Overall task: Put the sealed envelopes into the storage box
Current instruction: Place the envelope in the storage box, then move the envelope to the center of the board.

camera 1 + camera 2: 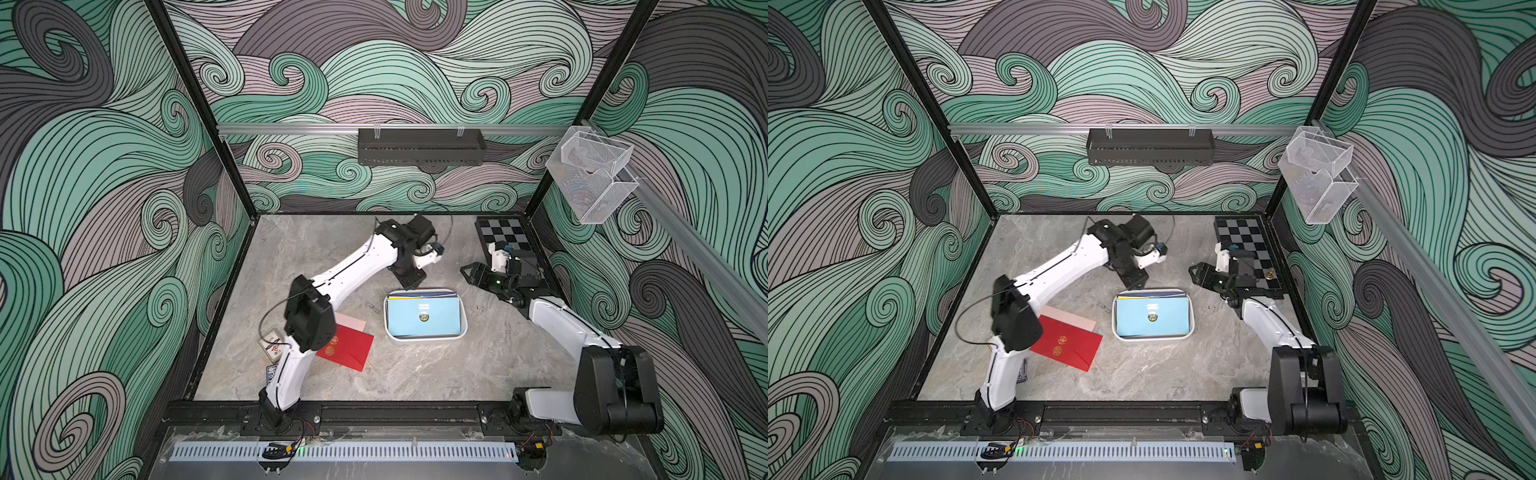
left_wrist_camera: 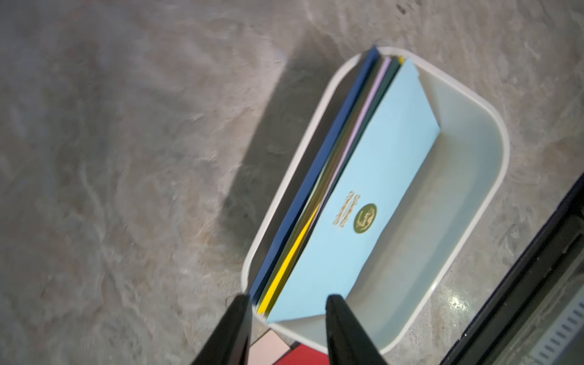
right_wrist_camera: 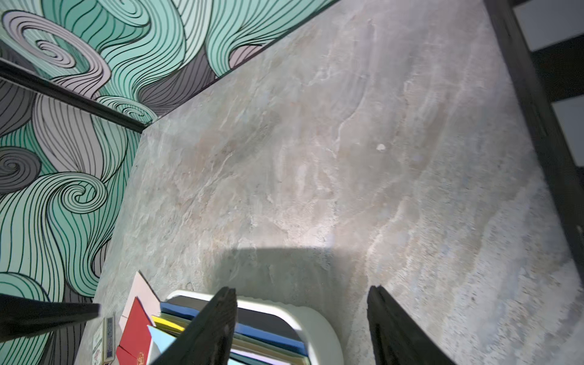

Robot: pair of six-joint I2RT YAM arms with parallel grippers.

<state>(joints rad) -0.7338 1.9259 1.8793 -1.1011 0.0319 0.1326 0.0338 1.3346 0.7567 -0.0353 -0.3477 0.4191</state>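
Note:
The white storage box (image 1: 426,338) (image 1: 1154,338) stands mid-table with several sealed envelopes leaning in it, a light-blue envelope (image 1: 424,318) (image 2: 379,177) in front. Left of the box, a red envelope (image 1: 349,349) (image 2: 303,355) lies on the table, overlapping a pink envelope (image 1: 353,322) (image 2: 268,347). My left gripper (image 1: 409,282) (image 2: 287,300) hangs over the box's far left corner, jaws apart and holding nothing. To the right, beyond the box's far right corner, my right gripper (image 1: 467,272) (image 3: 301,292) stands open and empty, with the box rim (image 3: 319,319) beneath one finger.
Two small card packs (image 1: 272,345) lie by the left arm's base. A chessboard (image 1: 505,235) sits in the back right corner behind the right gripper. A black shelf (image 1: 422,147) hangs on the back wall, and clear mesh baskets (image 1: 590,174) on the right rail.

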